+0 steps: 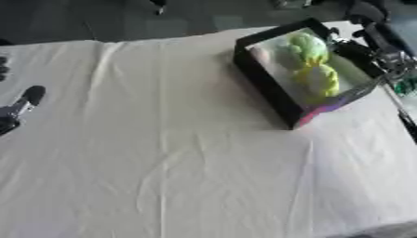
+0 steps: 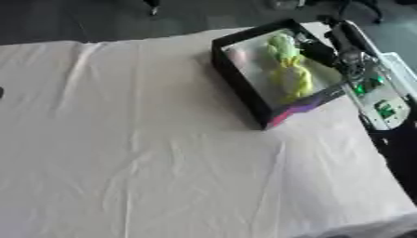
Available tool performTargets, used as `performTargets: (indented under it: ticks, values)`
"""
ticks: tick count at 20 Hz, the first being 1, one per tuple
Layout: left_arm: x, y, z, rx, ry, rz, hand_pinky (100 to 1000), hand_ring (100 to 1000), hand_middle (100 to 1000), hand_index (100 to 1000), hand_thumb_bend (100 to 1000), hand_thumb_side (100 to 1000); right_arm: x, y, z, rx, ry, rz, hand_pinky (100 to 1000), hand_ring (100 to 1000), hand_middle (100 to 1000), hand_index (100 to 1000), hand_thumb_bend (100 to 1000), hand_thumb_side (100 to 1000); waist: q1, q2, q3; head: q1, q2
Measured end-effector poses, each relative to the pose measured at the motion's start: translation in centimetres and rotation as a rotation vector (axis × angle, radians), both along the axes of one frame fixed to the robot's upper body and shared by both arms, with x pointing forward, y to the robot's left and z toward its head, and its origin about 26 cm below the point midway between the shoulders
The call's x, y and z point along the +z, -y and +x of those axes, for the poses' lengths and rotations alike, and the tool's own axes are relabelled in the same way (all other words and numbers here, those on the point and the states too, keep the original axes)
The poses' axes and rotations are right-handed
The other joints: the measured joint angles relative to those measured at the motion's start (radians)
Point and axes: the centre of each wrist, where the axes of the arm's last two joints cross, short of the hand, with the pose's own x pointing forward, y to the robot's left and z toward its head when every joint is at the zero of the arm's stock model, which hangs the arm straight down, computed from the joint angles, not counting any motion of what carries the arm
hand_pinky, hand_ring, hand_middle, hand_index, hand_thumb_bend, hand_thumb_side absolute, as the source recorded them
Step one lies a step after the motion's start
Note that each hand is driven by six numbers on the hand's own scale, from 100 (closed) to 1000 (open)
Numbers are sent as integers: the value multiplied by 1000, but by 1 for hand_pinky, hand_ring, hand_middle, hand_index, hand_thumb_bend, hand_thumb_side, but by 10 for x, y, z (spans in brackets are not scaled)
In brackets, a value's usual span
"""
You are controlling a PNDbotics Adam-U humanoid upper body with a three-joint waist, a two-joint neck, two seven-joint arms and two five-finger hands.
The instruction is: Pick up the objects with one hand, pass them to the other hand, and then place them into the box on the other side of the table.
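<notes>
Left eye: wrinkled cloth covering bench [image 1: 187, 176]; left robot hand [image 1: 20, 107] idling at left edge, fingers unreadable | yellow-green soft objects [image 1: 313, 65] lying inside box [image 1: 269, 88] | Right eye: right robot hand [image 2: 330, 49] hovering over box rim, fingers unreadable | objects looking light, squashy; grasping mid-body seeming best.

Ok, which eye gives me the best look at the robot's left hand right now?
The left eye view. The left hand shows there at the left edge, over the white cloth, though its fingers are unclear. The right eye view catches only a dark sliver at its left edge.
</notes>
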Motion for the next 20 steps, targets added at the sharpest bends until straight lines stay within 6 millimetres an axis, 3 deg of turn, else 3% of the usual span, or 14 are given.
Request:
performTargets:
  ticks: [2,5,9,10,14,20]
  values:
    - [0,-1,0,4,1,-3,754,702,667,812,586,589,2,1,-1,-6,17,18,979,907,968,993,100,738,0,0,0,4,0]
    - [2,-3,-1,18,16,-22,753,700,666,812,542,601,7,2,-4,-6,60,91,999,915,978,1000,100,912,0,0,0,21,1]
    - [4,-9,-2,55,46,-81,752,698,665,814,469,626,10,0,-13,39,143,260,1000,924,988,1000,100,947,3,0,1,62,6]
    - [5,-11,-3,64,55,-102,751,697,665,813,449,633,10,-1,-15,58,161,307,1000,922,985,1000,100,933,3,0,2,73,7]
    - [5,-19,-6,95,79,-200,752,708,676,813,381,672,9,-6,-23,136,247,474,1000,890,956,1000,100,719,3,0,5,115,7]
    - [0,-29,-10,83,97,-413,765,736,729,822,372,685,1,-15,-31,202,303,595,1000,925,982,1000,100,733,4,0,10,155,7]
